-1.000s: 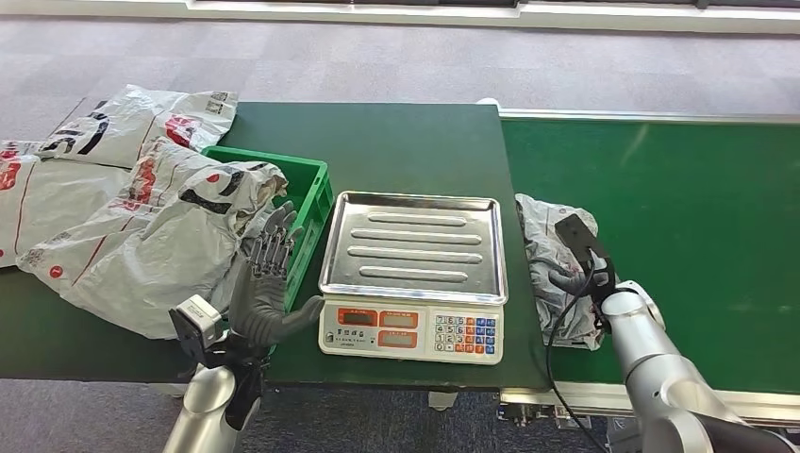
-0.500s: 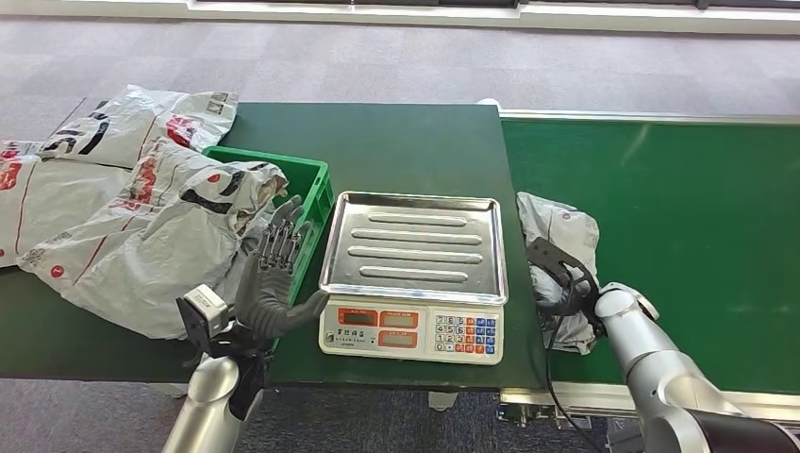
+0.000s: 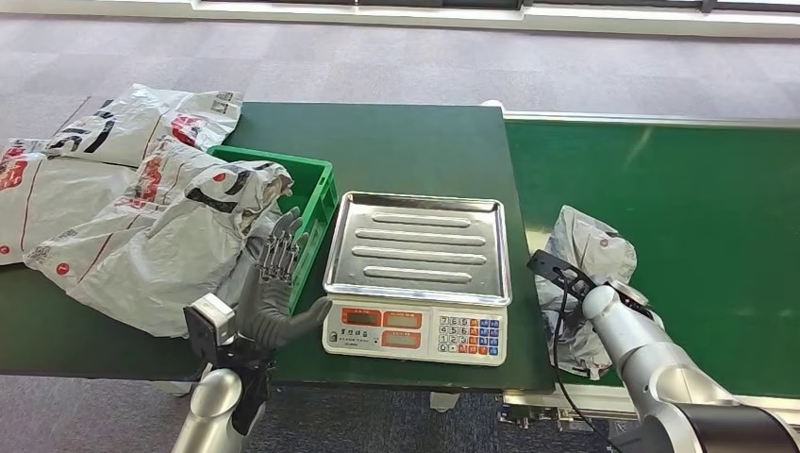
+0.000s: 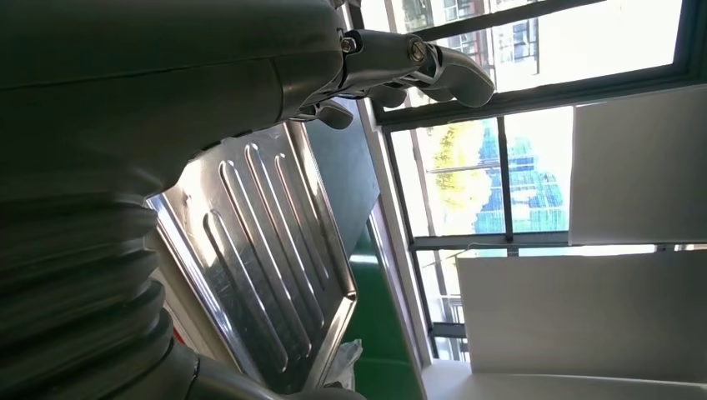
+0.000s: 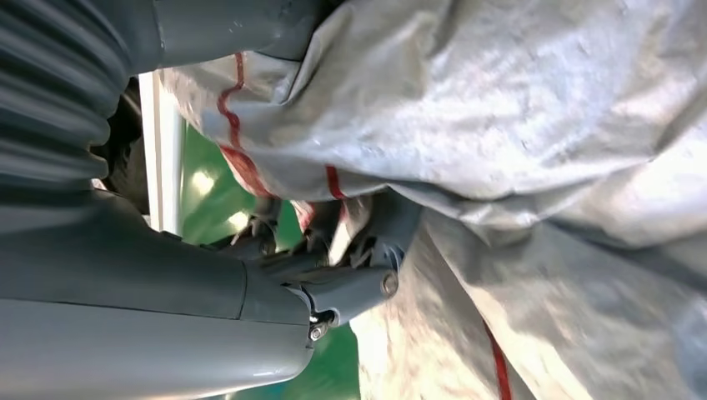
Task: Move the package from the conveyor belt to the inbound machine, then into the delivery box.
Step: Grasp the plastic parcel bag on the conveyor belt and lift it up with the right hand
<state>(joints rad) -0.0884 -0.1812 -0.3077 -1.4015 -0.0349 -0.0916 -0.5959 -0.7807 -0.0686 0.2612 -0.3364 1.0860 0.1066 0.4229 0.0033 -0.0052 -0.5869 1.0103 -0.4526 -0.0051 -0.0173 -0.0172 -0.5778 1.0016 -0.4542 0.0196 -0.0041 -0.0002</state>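
Shifted rightward since the earlier frame, the crumpled grey plastic package (image 3: 585, 274) lies on the green conveyor belt (image 3: 698, 208) at lower right, the right hand (image 3: 577, 283) gripping its near edge, fingers (image 5: 367, 229) curled into it. Leftward sits the steel-trayed scale (image 3: 417, 269); the left hand (image 3: 274, 283) hovers with fingers spread.

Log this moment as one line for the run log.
stage: pickup from conveyor belt | right hand: gripping grey package | left hand: open, raised beside green crate | scale tray: empty
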